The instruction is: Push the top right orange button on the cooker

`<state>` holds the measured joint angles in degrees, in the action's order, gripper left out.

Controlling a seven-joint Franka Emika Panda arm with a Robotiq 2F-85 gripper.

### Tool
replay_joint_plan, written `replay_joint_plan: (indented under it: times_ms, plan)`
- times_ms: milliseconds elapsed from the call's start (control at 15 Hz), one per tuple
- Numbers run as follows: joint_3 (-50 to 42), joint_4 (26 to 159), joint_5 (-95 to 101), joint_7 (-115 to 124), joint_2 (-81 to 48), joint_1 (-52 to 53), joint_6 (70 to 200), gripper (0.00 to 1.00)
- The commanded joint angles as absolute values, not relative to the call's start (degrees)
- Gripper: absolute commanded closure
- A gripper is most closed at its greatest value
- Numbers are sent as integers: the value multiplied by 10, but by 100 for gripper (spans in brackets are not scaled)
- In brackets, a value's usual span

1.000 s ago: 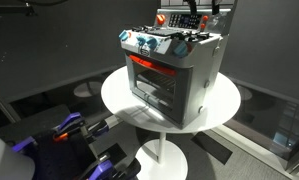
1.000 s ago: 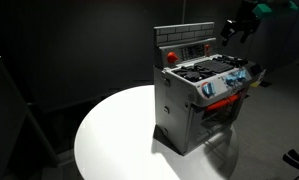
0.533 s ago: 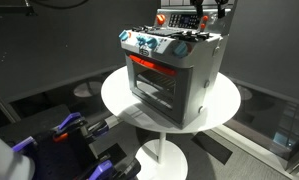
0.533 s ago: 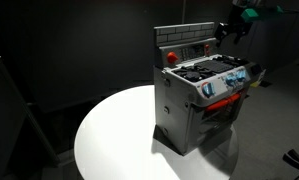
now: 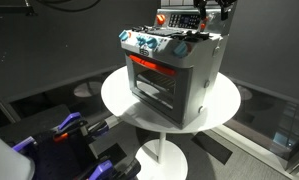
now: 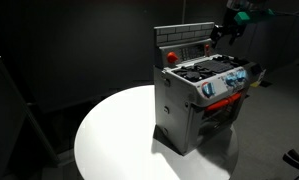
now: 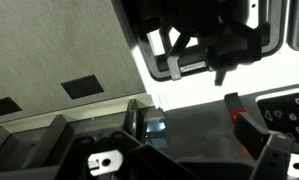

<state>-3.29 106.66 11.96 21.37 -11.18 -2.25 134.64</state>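
Observation:
A grey toy cooker (image 5: 174,65) (image 6: 199,95) stands on a round white table (image 5: 119,95) (image 6: 114,130). Its upright back panel (image 6: 184,42) carries a red-orange button (image 6: 171,56) (image 5: 161,18) near one end. The buttons at the other end are too small to make out. My gripper (image 5: 213,12) (image 6: 227,28) hovers at the panel's upper end, above the hob, and its jaws look open and empty. In the wrist view my dark fingers (image 7: 214,165) fill the bottom edge, with a red-orange part (image 7: 235,108) just beyond them.
The cooker's front has blue and white knobs (image 5: 144,44) (image 6: 234,80) over an oven door (image 5: 154,80) with a red handle. The hob's white surface shows in the wrist view (image 7: 189,85). Blue-and-black gear (image 5: 69,130) is clamped at my base in the foreground.
My gripper has shifted a little closer to the cooker's back panel. The cooker and table have not moved.

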Motion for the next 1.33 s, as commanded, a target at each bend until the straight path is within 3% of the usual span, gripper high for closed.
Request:
replay_joint_plan:
  times_ms: [0,800,1267]
  plan:
    - [-42,1035,121,224,-132,-11,1335,0]
    - [-52,1001,123,219,-164,-2,1337,0]
    - [-43,1045,73,197,-113,-11,1283,0]
